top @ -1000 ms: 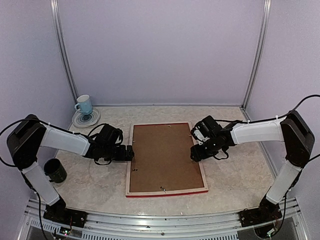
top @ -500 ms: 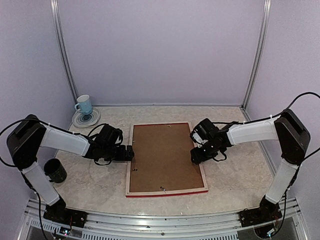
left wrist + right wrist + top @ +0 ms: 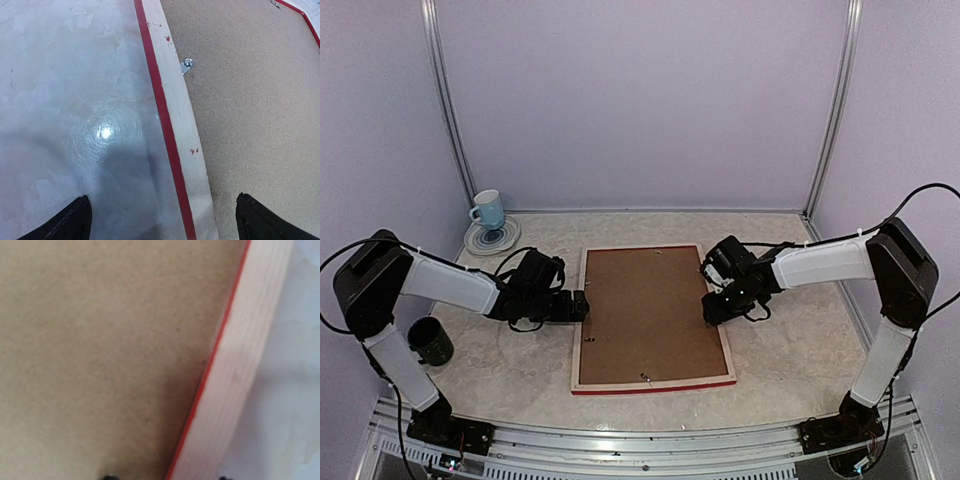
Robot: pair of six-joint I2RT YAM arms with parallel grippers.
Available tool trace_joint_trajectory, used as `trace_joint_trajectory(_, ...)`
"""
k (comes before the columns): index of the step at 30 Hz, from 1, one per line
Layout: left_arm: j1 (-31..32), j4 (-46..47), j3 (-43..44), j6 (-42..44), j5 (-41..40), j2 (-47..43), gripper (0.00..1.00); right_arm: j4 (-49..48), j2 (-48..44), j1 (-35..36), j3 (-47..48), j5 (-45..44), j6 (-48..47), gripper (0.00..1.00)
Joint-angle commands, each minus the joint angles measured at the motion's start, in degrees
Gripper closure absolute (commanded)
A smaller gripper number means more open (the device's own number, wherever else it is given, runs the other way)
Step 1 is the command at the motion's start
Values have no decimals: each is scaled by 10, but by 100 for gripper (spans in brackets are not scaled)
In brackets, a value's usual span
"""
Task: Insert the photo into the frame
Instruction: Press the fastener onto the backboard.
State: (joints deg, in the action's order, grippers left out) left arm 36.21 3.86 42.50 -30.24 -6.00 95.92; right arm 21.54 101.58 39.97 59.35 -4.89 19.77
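Left gripper [image 3: 576,305] low at the frame's [image 3: 655,382] left bar, fingers [image 3: 75,222] spread wide, gripping nothing. Right gripper [image 3: 713,309] is on the right bar; its wrist view shows only two dark specks, so can't tell its state. One frame, face down mid-table [image 3: 790,350], near bar close to the near edge, one brown backing board [image 3: 650,315] in it. Bare tabletop all round it. Two mugs: blue mug [image 3: 488,209] on a plate [image 3: 490,241] in the far-left corner, dark mug [image 3: 430,341] by the left edge. Contents can't be seen.
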Motion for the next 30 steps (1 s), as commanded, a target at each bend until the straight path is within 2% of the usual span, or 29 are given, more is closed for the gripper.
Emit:
trace_joint_trajectory(1, 6, -18, -19, -11, 26, 8, 1, 20, 9, 4, 13, -32, 14, 51)
trace_joint_trajectory(14, 5, -9, -30, -13, 23, 6, 1, 65, 20, 5, 33, -53, 22, 59)
trace_joint_trajectory(24, 4, -10, -33, -14, 20, 2, 1, 107, 45, 14, 59, -72, 11, 63)
trace_joint_trajectory(30, 4, -7, -35, -17, 20, 1, 1, 111, 64, 14, 74, -66, 41, 63)
